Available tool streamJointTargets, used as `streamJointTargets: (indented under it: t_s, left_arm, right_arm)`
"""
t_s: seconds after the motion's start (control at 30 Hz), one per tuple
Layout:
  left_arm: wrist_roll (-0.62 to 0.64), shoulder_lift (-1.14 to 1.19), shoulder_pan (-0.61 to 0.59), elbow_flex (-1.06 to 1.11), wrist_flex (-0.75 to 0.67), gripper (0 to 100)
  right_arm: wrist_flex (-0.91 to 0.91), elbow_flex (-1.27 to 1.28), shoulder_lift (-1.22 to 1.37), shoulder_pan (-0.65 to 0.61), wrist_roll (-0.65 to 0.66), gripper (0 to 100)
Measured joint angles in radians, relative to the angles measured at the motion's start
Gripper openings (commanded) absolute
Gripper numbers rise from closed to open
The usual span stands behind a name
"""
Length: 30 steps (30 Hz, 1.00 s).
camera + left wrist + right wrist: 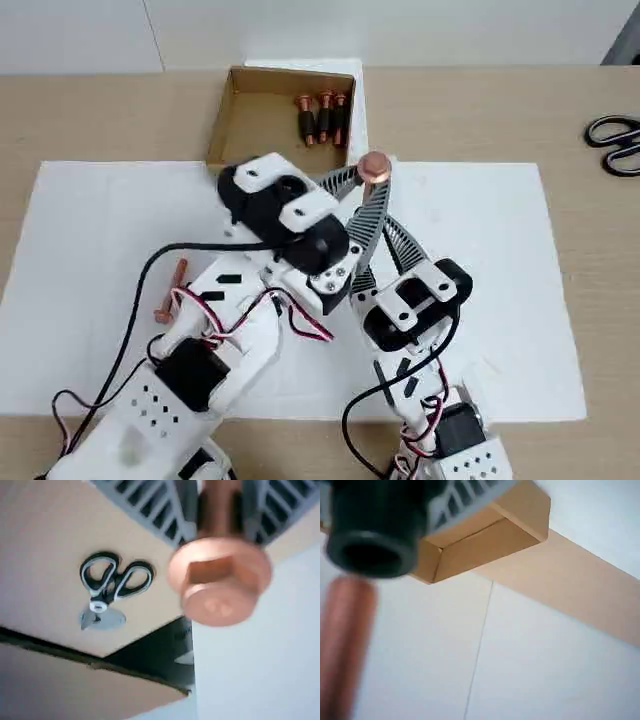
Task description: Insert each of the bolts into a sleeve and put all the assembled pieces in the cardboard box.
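Bolt: the left gripper [217, 505] is holding the bolt [375, 167] up in the air near the cardboard box [225, 115], with its jaws squeezing the stem behind the head.
Sleeve: the right gripper [385, 505] is clamping its jaws on the black sleeve [370, 550]. The hole is sitting just beside the bolt's stem, not on it yet.
What could go wrong: the stem is looking a bit off from the hole, so it could bump the rim and slip out.
Another worry: the two grippers are crossing close together and could knock each other.
How the bolt looks: it is shining copper, with a wide round head and a smooth stem, likely hard and slippery.
Left to do: another bolt [170, 293] is lying on the white paper [500, 300].
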Motion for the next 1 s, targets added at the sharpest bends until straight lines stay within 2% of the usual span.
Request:
streamJointTargets:
  t_s: [0.6,0.83,1.0]
  left_arm:
    - [-0.003,0.000,0.000,0.081,-0.002,2]
    - [-0.003,0.000,-0.031,0.083,0.066,20]
    - [-0.003,-0.002,-0.058,0.081,0.130,22]
  right_arm:
    - [0.000,0.000,0.000,0.000,0.000,0.4]
    - [0.000,0.000,0.000,0.000,0.000,0.4]
    - [0.002,0.000,0.005,0.000,0.003,0.4]
